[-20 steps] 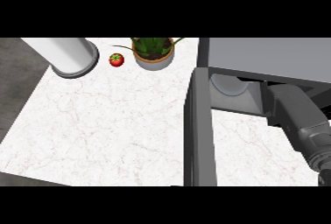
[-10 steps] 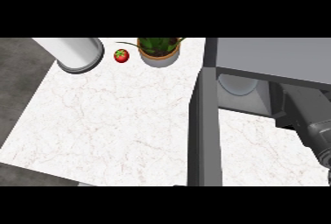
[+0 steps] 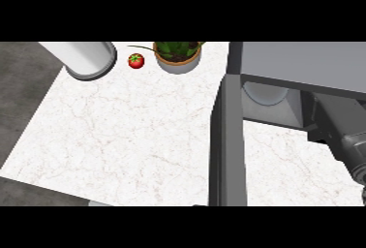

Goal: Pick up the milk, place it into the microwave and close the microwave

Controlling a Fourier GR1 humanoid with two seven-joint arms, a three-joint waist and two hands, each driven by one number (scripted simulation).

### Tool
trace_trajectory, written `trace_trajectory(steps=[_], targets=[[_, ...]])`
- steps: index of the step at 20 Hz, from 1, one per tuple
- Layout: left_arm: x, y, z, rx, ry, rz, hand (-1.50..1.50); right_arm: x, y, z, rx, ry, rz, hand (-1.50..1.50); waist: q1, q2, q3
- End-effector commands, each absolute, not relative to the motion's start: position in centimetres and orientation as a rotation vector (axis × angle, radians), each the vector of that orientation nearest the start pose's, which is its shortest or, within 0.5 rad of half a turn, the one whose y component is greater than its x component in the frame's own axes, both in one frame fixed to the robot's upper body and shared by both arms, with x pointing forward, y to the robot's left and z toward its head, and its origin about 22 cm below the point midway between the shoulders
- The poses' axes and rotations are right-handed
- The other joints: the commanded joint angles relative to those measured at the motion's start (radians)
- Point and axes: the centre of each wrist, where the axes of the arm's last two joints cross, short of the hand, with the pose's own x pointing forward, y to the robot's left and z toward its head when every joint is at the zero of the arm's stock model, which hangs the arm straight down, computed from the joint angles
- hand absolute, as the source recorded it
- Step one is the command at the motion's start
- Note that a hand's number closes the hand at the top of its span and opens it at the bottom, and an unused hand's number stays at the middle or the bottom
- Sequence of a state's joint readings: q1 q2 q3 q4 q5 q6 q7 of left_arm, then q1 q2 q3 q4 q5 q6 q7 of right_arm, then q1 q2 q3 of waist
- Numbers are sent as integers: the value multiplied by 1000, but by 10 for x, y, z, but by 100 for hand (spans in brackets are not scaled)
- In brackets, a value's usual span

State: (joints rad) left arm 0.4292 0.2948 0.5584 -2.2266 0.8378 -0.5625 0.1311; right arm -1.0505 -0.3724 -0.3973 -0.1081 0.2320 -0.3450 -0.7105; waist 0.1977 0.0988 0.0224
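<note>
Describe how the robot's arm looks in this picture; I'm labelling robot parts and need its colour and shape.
Only one arm shows, at the head view's right: a grey, rounded forearm built of tube-like segments, with a paler ring-shaped joint near the right edge. It reaches toward the open microwave. No hand, cables or markings can be seen.

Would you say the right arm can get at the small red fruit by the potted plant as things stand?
Probably not directly: the open microwave door stands between the right forearm and the red fruit, so the arm would have to go around it.
</note>
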Motion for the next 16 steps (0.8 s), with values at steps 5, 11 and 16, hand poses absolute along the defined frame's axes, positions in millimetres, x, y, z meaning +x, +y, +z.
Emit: trace_trajectory(steps=[5,11,16], targets=[[107,373,142,-238,-1936,-166,-150,453,-260,74,-521,-1817,331,-150,36,-9,-19],[115,373,137,-263,-1926,-177,-150,460,-223,81,-542,-1815,305,-150,36,-17,-20],[119,373,132,-274,-1894,-178,-150,459,-197,76,-505,-1841,282,-150,26,-22,-20]])
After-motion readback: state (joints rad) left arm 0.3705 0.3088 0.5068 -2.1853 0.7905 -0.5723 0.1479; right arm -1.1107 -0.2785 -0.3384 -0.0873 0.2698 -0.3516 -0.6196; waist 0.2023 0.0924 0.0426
